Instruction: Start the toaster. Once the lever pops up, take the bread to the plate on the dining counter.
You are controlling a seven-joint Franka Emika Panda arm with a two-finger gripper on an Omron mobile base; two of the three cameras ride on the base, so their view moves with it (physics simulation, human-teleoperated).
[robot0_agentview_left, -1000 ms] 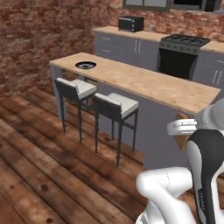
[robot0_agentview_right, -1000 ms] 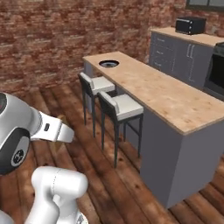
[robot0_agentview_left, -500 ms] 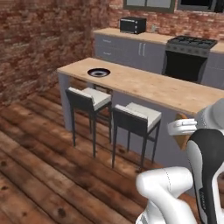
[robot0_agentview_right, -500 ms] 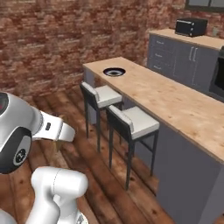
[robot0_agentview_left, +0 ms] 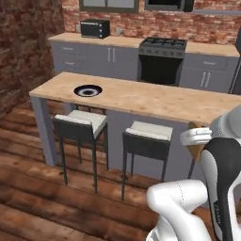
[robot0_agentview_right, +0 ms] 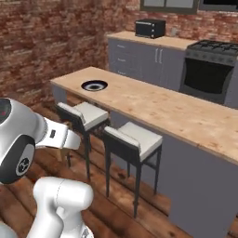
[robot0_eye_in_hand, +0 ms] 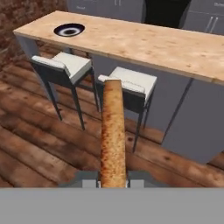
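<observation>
Pincer (robot0_eye_in_hand: 113,183) clamped tight on the bread (robot0_eye_in_hand: 113,131), held edge-on and sticking out over the wood floor (robot0_eye_in_hand: 35,144). Just past it, two white-cushioned stools (robot0_eye_in_hand: 131,85) tucked against the near edge of the dining surface (robot0_eye_in_hand: 144,43). Plenty of bare top there. Plate (robot0_eye_in_hand: 69,30) parked way off at the far left end, near the corner.

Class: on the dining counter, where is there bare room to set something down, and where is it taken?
The dining counter is bare from the plate rightward to its far end. Only the left end, around the plate, is taken.
</observation>
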